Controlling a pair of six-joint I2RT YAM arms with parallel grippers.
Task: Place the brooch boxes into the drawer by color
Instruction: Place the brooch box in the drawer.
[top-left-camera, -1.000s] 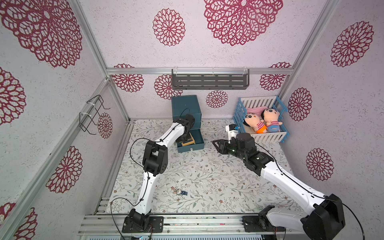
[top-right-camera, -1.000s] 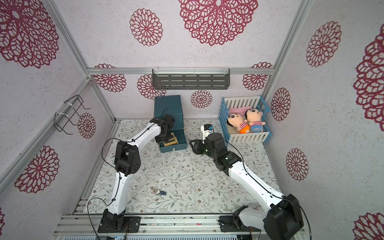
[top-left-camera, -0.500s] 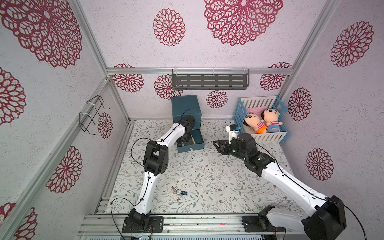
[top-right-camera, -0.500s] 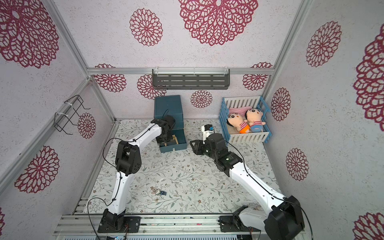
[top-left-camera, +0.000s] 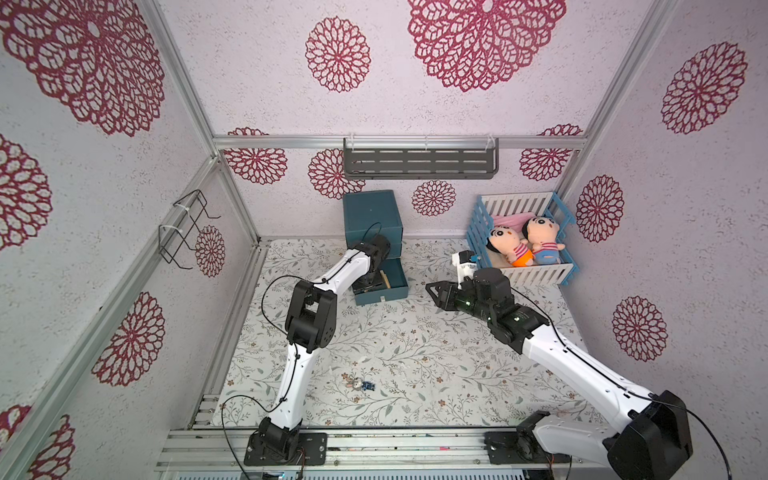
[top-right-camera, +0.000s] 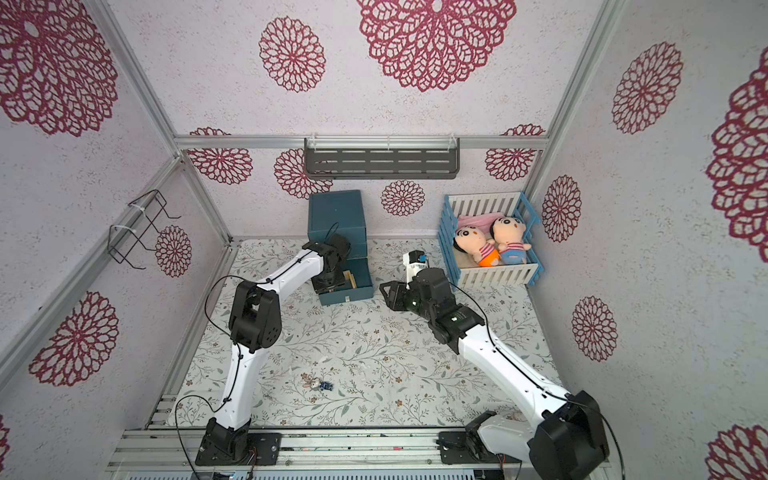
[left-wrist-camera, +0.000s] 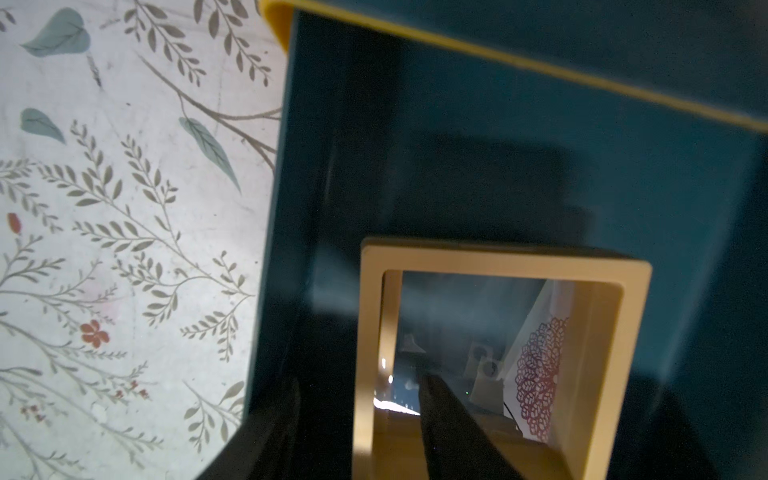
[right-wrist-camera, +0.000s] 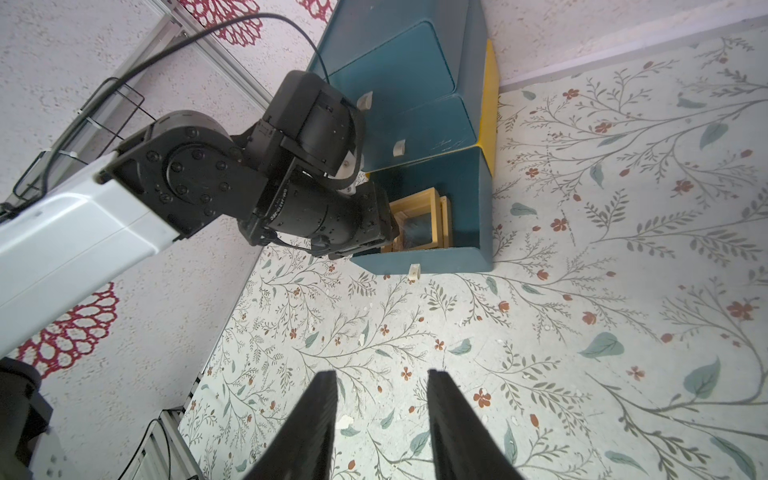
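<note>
The teal chest (top-left-camera: 372, 212) stands at the far edge of the floral mat (top-left-camera: 415, 353), left of centre, its two upper drawers shut and its bottom drawer (top-left-camera: 384, 294) pulled out toward the near side. The left gripper (left-wrist-camera: 359, 380) reaches down into that drawer with its fingers parted, one on each side of a rail of a yellow-tan brooch box (left-wrist-camera: 498, 259) with a gap showing beside the rail. The right gripper (right-wrist-camera: 382, 374) hovers over the mat to the right of the drawer, jaws apart and empty.
</note>
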